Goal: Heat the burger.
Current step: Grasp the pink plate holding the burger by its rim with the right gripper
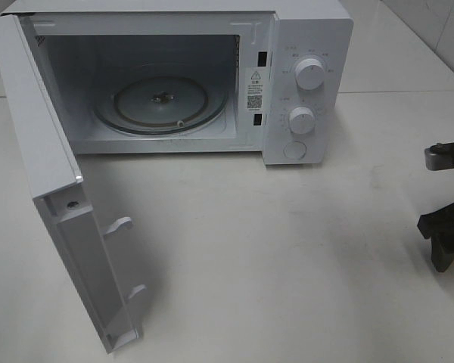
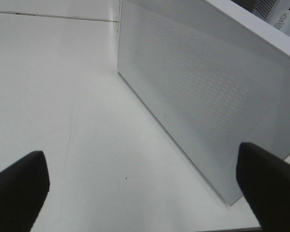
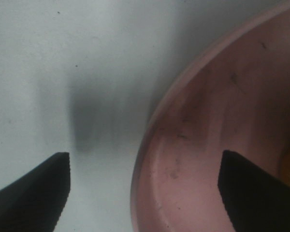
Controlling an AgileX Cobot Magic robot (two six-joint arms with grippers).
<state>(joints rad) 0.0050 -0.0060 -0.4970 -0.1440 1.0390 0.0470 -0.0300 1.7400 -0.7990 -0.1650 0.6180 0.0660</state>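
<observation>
The burger is partly in view at the right edge of the right wrist view. In the right wrist view my right gripper point(image 3: 145, 159) is open and straddles the rim of a round pink plate point(image 3: 217, 121): one finger point(image 3: 34, 193) hangs over the bare table, the other point(image 3: 256, 188) over the plate's inside. From the high camera the right gripper point(image 1: 443, 242) shows only at the far right edge of the table. My left gripper point(image 2: 141, 159) is wide open and holds nothing, high over the table beside the outer face of the microwave door point(image 2: 208, 92).
The white microwave point(image 1: 303, 45) stands at the back with its door point(image 1: 38, 136) swung fully out to the left. Its glass turntable point(image 1: 159, 106) is bare. Two knobs point(image 1: 310, 73) sit on its right panel. White tabletop point(image 1: 272, 257) lies in front.
</observation>
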